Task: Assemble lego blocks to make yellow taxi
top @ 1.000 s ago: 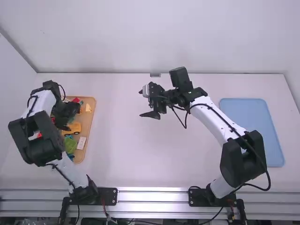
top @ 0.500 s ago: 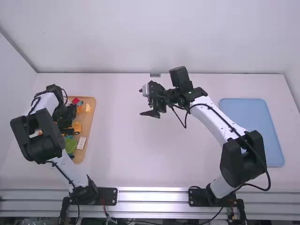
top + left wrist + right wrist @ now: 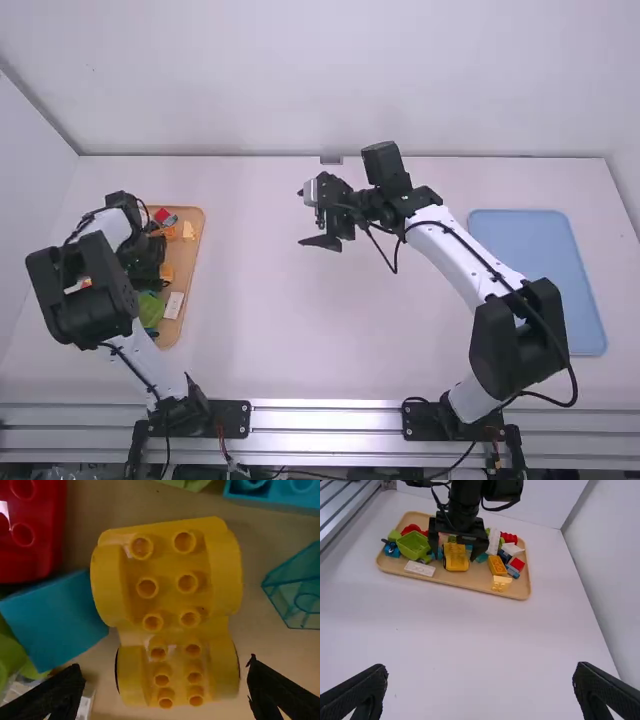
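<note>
In the high view my left gripper (image 3: 150, 280) is low over the wooden tray (image 3: 192, 265) at the far left. A yellow wheeled car base (image 3: 170, 590) with studs fills the middle of the left wrist view; my left gripper (image 3: 162, 687) is open, one finger on each side of its lower part. The right wrist view shows the yellow base (image 3: 455, 557) between those fingers near the middle of the tray. Above the middle of the table, my right gripper (image 3: 308, 220) stands open and holds nothing; in its wrist view the right gripper (image 3: 480, 682) has fingers wide apart.
A teal block (image 3: 55, 615), a red block (image 3: 30, 530) and a clear teal piece (image 3: 295, 590) lie around the base. A green bin-like piece (image 3: 413, 545) and an orange brick (image 3: 497, 565) share the tray. A blue tray (image 3: 540, 280) lies at the right.
My left gripper has shifted over the tray toward the arm's base and slightly right, uncovering red and orange pieces at the tray's far end. The right arm has kept still.
</note>
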Tool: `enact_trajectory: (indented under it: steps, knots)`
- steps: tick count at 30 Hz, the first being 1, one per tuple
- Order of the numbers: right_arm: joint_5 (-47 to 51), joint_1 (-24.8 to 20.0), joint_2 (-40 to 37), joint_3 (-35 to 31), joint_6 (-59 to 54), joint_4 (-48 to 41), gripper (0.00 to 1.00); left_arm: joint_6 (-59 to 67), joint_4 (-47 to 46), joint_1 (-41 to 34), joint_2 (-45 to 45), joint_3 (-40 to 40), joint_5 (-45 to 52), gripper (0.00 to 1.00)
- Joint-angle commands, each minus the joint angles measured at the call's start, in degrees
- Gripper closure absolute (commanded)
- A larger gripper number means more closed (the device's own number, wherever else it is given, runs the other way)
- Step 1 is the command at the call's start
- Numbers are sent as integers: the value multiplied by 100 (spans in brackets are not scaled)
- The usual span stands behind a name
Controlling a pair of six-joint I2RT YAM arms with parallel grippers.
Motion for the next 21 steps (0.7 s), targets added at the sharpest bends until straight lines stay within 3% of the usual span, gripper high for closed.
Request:
enact_trajectory:
  steps: [1, 9, 16, 21]
  knots:
    - [2, 13, 63, 208, 28, -4, 1, -37, 68, -9, -7, -153, -46, 17]
    - [4, 13, 63, 208, 33, -24, 1, -170, 442, -9, -7, -481, -52, 21]
    - [7, 13, 63, 208, 31, -46, 1, -175, 568, -7, -7, -608, -74, 51]
    - [4, 13, 63, 208, 28, -122, 1, 728, 750, 42, -7, -610, -63, 54]
